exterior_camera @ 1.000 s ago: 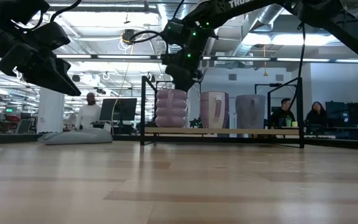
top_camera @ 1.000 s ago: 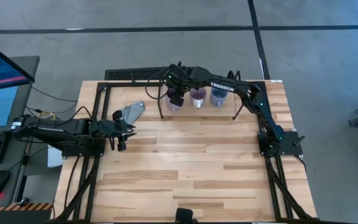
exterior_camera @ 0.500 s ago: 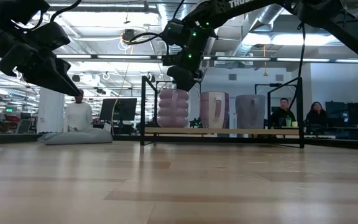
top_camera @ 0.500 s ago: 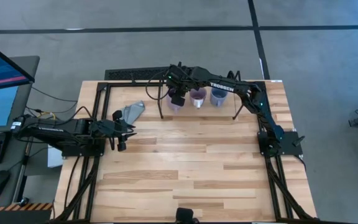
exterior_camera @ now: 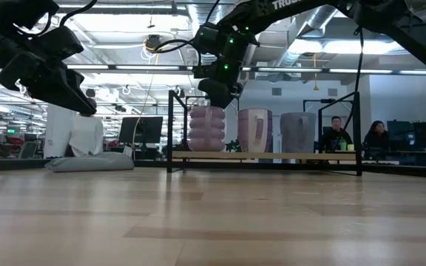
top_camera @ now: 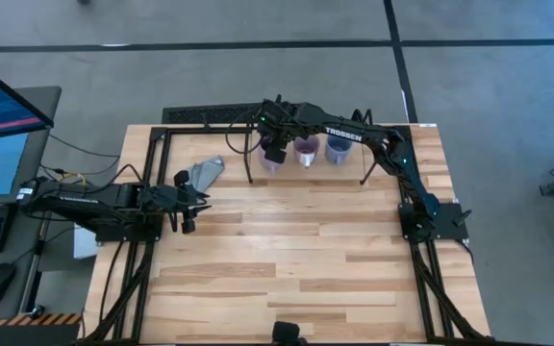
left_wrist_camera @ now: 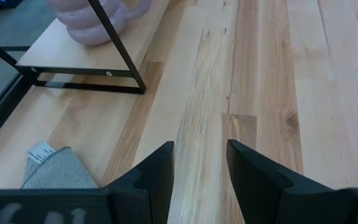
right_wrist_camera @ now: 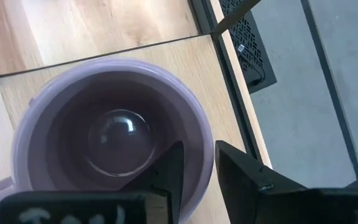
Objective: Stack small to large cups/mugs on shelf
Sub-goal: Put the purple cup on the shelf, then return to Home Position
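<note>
The right arm reaches from its base at the table's right edge across to the far left end of the shelf [top_camera: 365, 163], its forearm passing over the other mugs; the right gripper [right_wrist_camera: 196, 163] hangs directly above the pale lilac mug [exterior_camera: 207, 128], pointing down, with one finger [right_wrist_camera: 169, 171] inside the rim and the other outside it, the wall of the mug between them; the fingers stand a little apart and I cannot tell whether they press the wall or merely straddle it. The left arm lies low along the table's left side, its forearm pointing right; the left gripper [left_wrist_camera: 199, 163] hovers over bare wood with its fingers parted and nothing between them, near the grey folded object [top_camera: 204, 172].

All three mugs stand upright in a row on the shelf's wooden board at the far side of the table: the pale lilac mug at the left end, the purple mug [exterior_camera: 254, 131] in the middle, the blue-grey mug [exterior_camera: 297, 132] on the right, each just beside the next.

From above, the right gripper and wrist cover much of the lilac mug; the handles can be made out in the level view; the left wrist view cuts the lilac mug off at its ribbed lower part.
</note>
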